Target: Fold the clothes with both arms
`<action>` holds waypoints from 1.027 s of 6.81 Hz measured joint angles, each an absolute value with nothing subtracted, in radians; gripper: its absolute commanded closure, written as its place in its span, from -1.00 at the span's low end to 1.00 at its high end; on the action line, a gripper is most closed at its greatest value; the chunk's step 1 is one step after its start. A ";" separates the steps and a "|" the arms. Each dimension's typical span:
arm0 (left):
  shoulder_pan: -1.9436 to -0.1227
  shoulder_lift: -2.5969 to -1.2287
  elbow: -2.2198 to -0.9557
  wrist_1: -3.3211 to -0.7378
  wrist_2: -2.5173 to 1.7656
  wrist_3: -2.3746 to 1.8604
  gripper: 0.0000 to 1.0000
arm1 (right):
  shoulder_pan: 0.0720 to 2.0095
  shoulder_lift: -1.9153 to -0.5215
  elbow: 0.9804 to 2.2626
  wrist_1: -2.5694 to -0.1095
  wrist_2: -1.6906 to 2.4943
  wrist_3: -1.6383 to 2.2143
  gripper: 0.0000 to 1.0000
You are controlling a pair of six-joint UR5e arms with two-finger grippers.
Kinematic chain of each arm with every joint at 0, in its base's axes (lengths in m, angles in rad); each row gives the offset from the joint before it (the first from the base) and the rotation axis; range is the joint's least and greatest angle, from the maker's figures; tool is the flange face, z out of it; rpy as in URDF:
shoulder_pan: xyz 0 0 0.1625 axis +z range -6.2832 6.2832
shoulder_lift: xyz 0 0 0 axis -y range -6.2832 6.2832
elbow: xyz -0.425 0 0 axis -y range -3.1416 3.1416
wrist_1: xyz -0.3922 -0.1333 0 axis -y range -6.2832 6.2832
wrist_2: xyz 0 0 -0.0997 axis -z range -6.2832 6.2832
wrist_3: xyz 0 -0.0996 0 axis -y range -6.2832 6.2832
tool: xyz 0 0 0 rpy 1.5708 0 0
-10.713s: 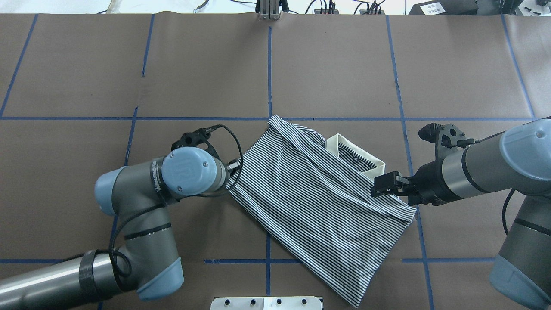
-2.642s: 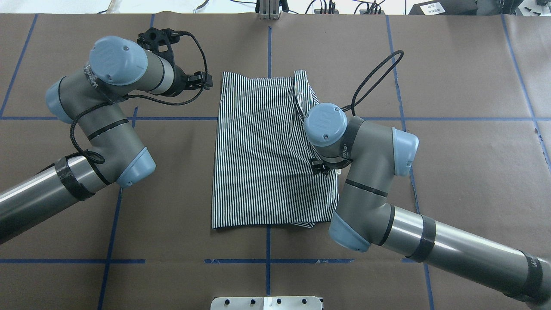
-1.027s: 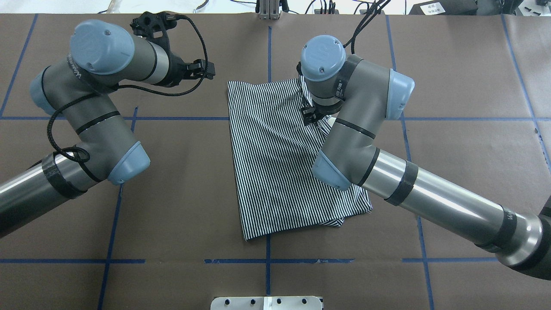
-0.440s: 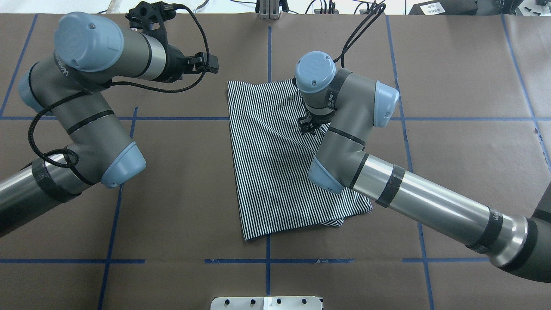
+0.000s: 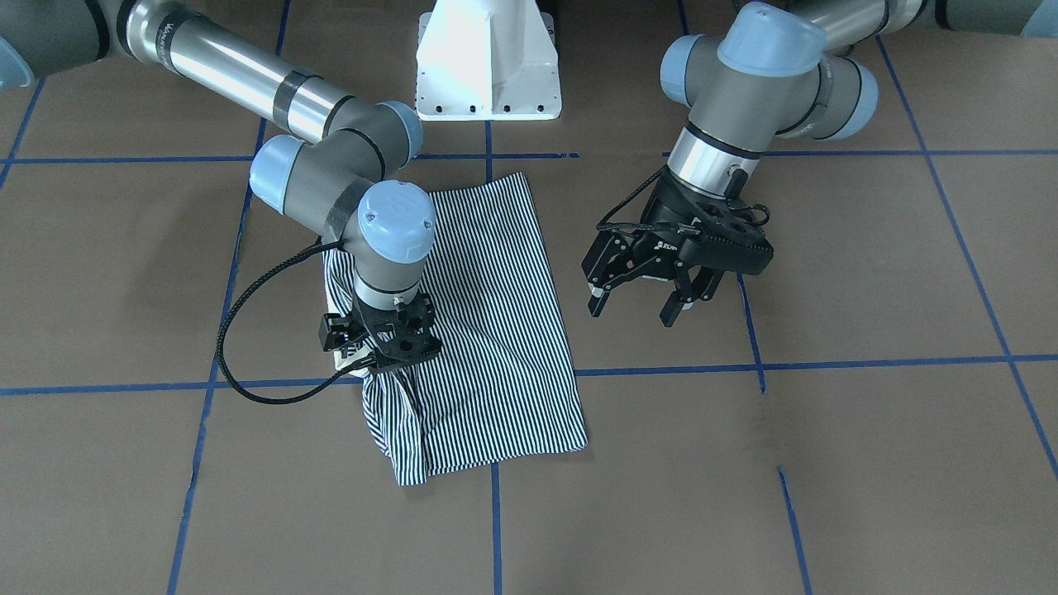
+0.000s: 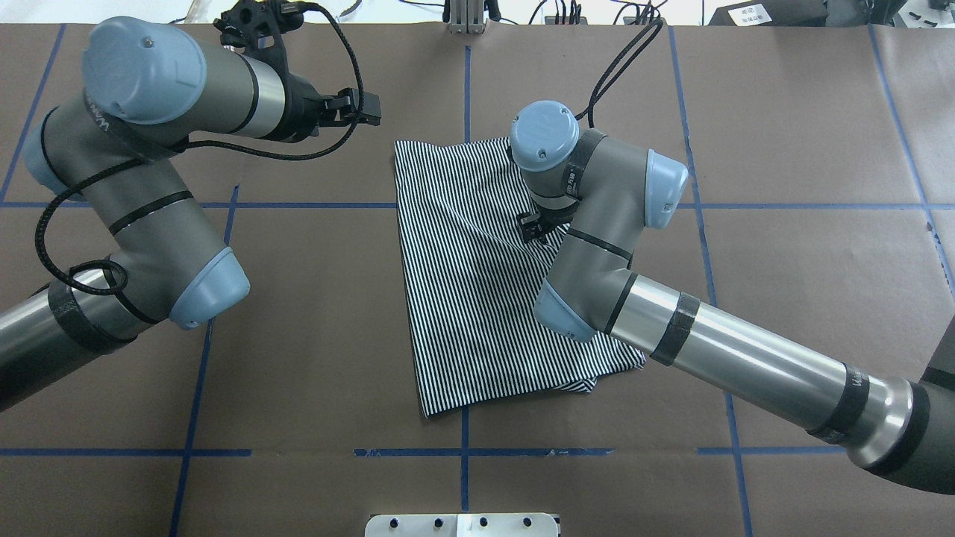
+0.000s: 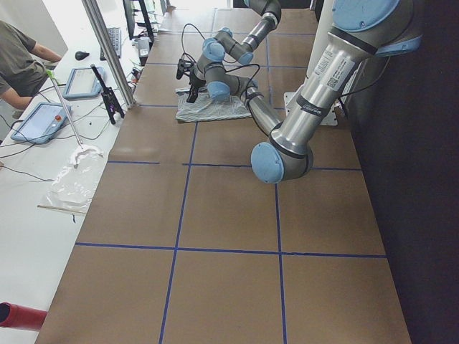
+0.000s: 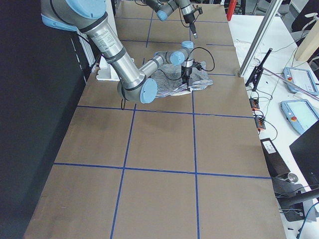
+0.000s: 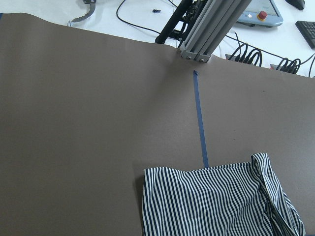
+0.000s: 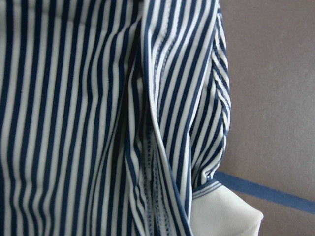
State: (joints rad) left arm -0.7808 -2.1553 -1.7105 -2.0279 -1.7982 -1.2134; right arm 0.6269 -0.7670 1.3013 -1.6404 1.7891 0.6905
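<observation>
Working on the striped shirt [image 6: 462,298], lying as a long folded strip near the middle of the tabletop [image 6: 783,149], one long side flat, the other bunching into a ridge with the cream collar [image 10: 226,216] peeking out. Pressing the right tool [image 5: 384,354] down onto that ridge, likely to tuck the loose side inward; impossible to tell whether clenched on cloth or released. Holding the left tool [image 5: 632,312] released and raised beside the shirt's far corner, probably leaving room for that move.
</observation>
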 measured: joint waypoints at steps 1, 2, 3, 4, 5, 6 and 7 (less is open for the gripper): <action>-0.781 -2.154 -1.711 -2.028 -1.799 -1.213 -1.00 | 0.634 -0.768 1.301 -1.643 1.795 0.677 -1.00; -0.781 -2.152 -1.711 -2.028 -1.799 -1.214 -1.00 | 0.645 -0.769 1.301 -1.644 1.801 0.664 -1.00; -0.780 -2.151 -1.711 -2.028 -1.799 -1.214 -1.00 | 0.654 -0.771 1.300 -1.645 1.804 0.653 -1.00; -0.779 -2.151 -1.711 -2.028 -1.799 -1.215 -1.00 | 0.665 -0.773 1.299 -1.647 1.805 0.640 -1.00; -0.779 -2.151 -1.711 -2.028 -1.800 -1.215 -1.00 | 0.676 -0.776 1.297 -1.648 1.805 0.623 -1.00; -0.778 -2.151 -1.710 -2.028 -1.800 -1.215 -1.00 | 0.693 -0.780 1.291 -1.648 1.805 0.601 -1.00; -0.777 -2.151 -1.710 -2.028 -1.801 -1.217 -1.00 | 0.716 -0.787 1.280 -1.647 1.805 0.568 -1.00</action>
